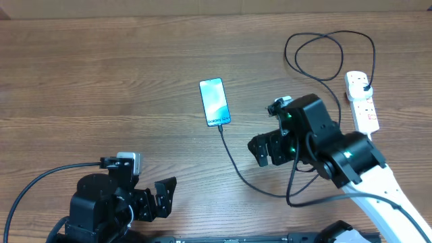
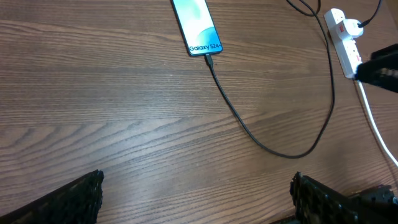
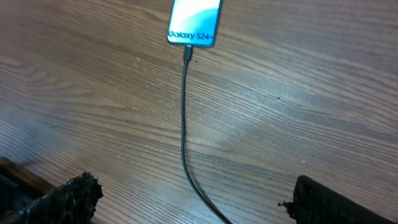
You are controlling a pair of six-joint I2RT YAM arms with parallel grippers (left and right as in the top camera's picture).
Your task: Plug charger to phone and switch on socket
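Note:
The phone (image 1: 214, 102) lies flat at the table's middle with its teal screen lit, and it also shows in the left wrist view (image 2: 196, 26) and the right wrist view (image 3: 195, 22). The thin black charger (image 1: 233, 162) meets the phone's near end, runs under my right arm and loops up to its plug in the white socket (image 1: 361, 101) at the right. My right gripper (image 1: 264, 150) hangs open just right of the cable. In its own view the right gripper (image 3: 196, 199) has the charger (image 3: 184, 112) running between its fingers, untouched. My left gripper (image 1: 158, 196) stands open at the front left, holding nothing.
The socket's thick white cord (image 2: 373, 124) runs down the right side towards the table's front edge. The charger's spare length lies in loops (image 1: 324, 54) at the back right. Bare wood (image 2: 124, 112) lies between my left gripper (image 2: 198, 193) and the phone.

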